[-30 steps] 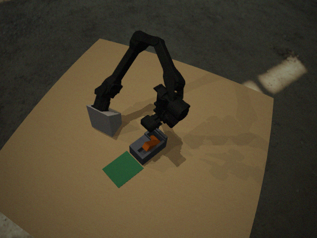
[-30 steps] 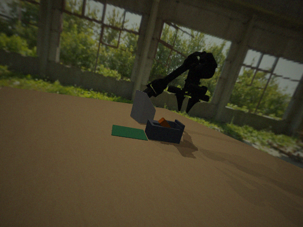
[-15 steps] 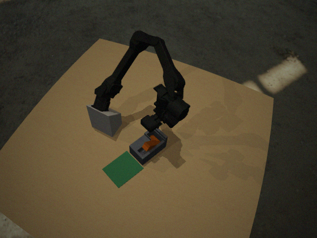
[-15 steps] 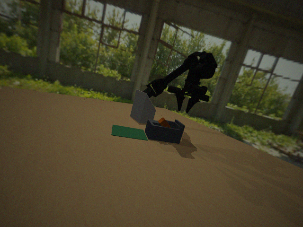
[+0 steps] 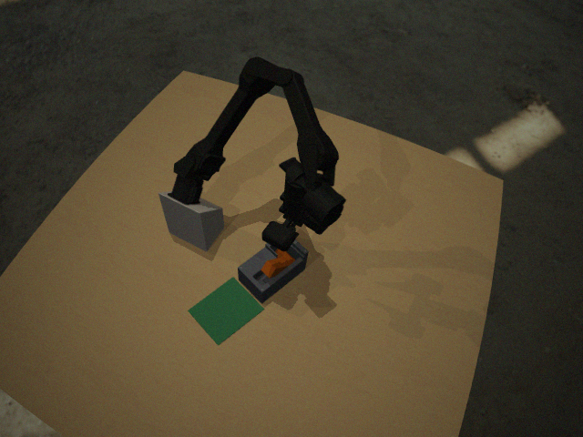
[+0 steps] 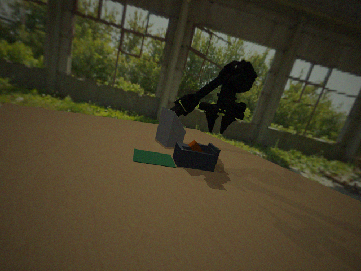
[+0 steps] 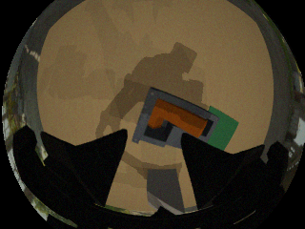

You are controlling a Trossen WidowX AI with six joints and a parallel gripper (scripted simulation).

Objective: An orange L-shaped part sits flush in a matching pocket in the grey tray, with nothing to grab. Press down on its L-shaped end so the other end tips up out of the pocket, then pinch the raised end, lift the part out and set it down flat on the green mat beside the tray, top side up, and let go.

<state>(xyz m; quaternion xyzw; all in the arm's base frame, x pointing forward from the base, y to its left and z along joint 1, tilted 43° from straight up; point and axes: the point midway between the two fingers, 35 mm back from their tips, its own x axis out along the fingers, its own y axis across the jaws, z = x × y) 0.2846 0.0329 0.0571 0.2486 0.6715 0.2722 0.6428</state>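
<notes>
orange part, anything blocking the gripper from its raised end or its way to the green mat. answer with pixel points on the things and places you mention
Nothing visible separates the open gripper (image 6: 216, 132) (image 7: 154, 135) from the orange part (image 5: 278, 264) (image 6: 195, 146) (image 7: 181, 118); toward the green mat (image 5: 226, 310) (image 6: 153, 158) (image 7: 224, 128) stands the tray's end wall (image 5: 250, 286).
</notes>
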